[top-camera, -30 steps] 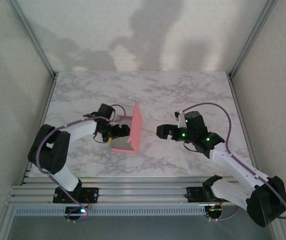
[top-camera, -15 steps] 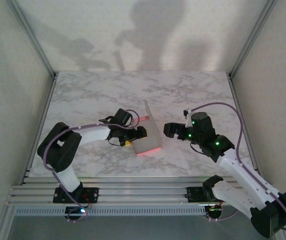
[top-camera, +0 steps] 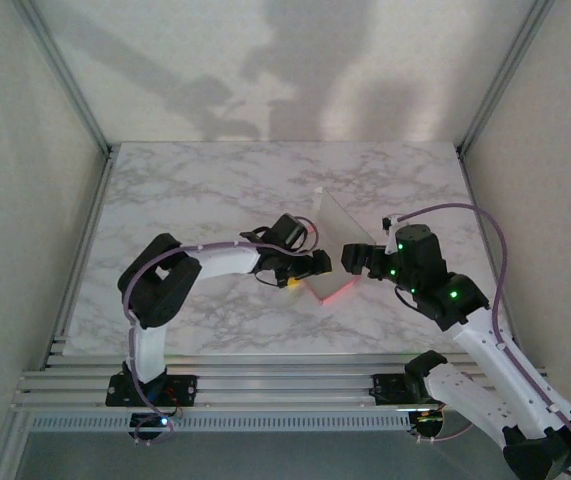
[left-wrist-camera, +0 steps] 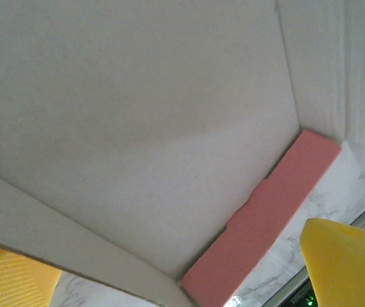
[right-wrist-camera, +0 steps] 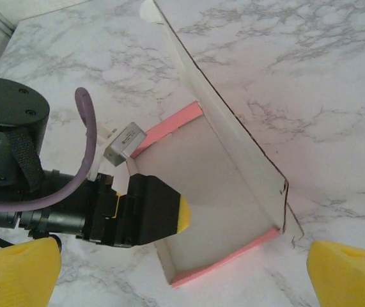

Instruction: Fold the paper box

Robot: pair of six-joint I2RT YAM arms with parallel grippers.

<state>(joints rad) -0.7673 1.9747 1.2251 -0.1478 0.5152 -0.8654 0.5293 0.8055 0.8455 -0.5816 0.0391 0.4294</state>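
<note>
The paper box (top-camera: pixel 337 243) stands half-formed at mid-table, beige inside, with one tall wall upright and a pink edge along its near side. In the right wrist view its beige floor (right-wrist-camera: pixel 224 192) faces the camera, with pink rims front and back. My left gripper (top-camera: pixel 308 271) is open and reaches into the box from the left; one black, yellow-tipped finger (right-wrist-camera: pixel 160 211) lies over the floor. In the left wrist view the beige panel (left-wrist-camera: pixel 144 115) and a pink flap (left-wrist-camera: pixel 265 224) are very close. My right gripper (top-camera: pixel 357 258) is open, just right of the box, with nothing between its fingers.
White marble tabletop (top-camera: pixel 215 190) with grey frame posts at the back corners and aluminium rails (top-camera: pixel 265 385) along the near edge. The left arm's purple cable (right-wrist-camera: pixel 87 128) loops above its wrist, beside the box.
The left arm has swept rightwards, pushing the box across the table and turning it so its beige inside shows. The right arm has drawn back a little to the right. Both grippers stay open.
</note>
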